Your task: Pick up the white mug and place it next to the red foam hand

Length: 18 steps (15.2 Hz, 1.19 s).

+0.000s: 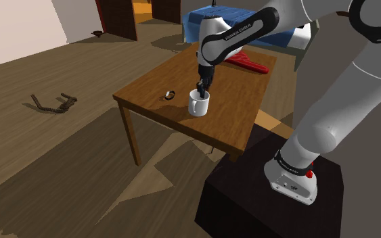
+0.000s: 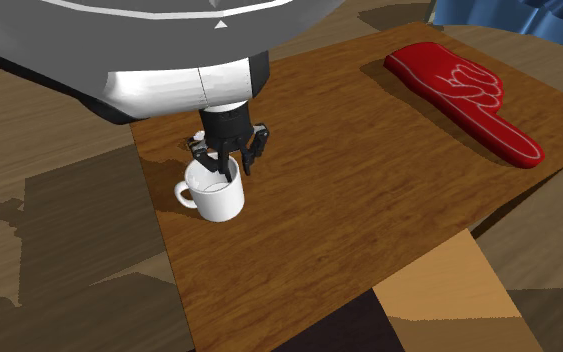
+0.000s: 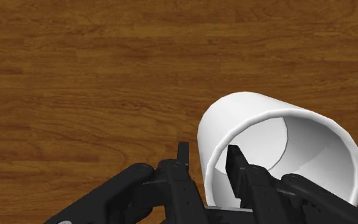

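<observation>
The wooden surface (image 1: pixel 235 108) in front of me stands on a plank floor (image 1: pixel 60 149) and carries three things: a white mug (image 1: pixel 198 103) standing upright, a small dark object (image 1: pixel 169 94) near it on the shoulder view's left, and a red foam hand (image 1: pixel 248 64) lying flat, well apart from both

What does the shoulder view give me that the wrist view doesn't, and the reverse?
Shoulder, not wrist: foam hand at the table's far end, a small dark thing beside the mug, the stand. Wrist, not shoulder: open fingers straddling the mug's wall, one inside, one outside. Both: mug, table, gripper.
</observation>
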Available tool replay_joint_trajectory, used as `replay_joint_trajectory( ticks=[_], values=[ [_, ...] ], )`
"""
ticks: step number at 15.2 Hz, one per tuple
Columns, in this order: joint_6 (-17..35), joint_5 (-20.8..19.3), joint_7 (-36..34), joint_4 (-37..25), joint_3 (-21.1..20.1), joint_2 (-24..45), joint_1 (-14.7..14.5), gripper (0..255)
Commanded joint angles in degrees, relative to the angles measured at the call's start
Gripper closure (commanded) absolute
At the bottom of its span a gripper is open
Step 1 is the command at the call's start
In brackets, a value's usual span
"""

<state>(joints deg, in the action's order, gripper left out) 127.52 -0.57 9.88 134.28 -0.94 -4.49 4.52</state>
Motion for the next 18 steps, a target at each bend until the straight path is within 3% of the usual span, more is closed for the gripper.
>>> replay_joint_trajectory(
  ticks=[1,8,18],
  values=[
    [0.0,0.0,0.0,0.0,0.0,0.0,0.0,255],
    [0.0,0.0,0.0,0.0,0.0,0.0,0.0,255],
    [-7.9,0.1,0.1,-4.0,0.0,-3.9,0.0,255]
  ],
)
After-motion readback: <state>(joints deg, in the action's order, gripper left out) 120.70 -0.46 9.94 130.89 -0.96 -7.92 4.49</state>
